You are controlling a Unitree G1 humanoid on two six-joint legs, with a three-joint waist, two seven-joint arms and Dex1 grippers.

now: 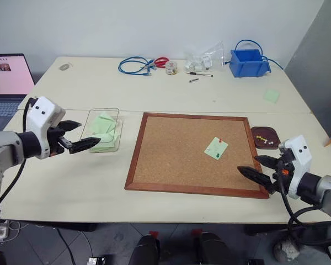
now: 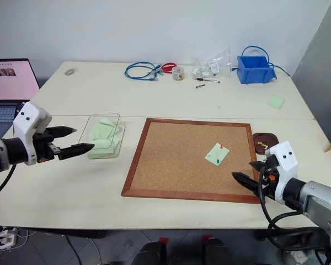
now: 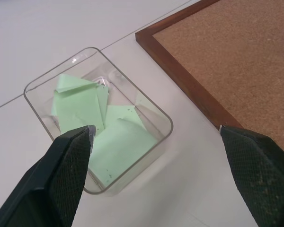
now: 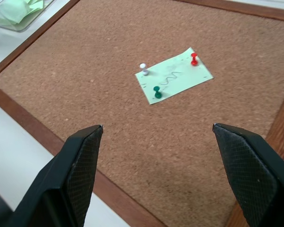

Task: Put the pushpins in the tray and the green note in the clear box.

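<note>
The green note [image 1: 215, 148] lies on the cork board [image 1: 171, 160], held down by a red pushpin [image 4: 194, 58], a white one [image 4: 143, 68] and a green one [image 4: 156, 91]. My right gripper [image 1: 247, 164] hovers open over the board's near right corner, pointing at the note from a short way off. The dark brown tray [image 1: 261, 133] sits just right of the board with a few pins [image 1: 269, 142] in it. Left of the board stands the clear box [image 1: 119, 124], holding several folded green slips [image 3: 118, 142]. My left gripper [image 1: 90, 132] is open just above the box's near left side, empty.
A blue bin [image 1: 249, 62], blue cable [image 1: 135, 65], red scissors, plastic bags and small tools lie along the table's far edge. A loose green slip [image 1: 271, 95] rests at the far right. An open laptop [image 1: 5, 83] stands at the left edge.
</note>
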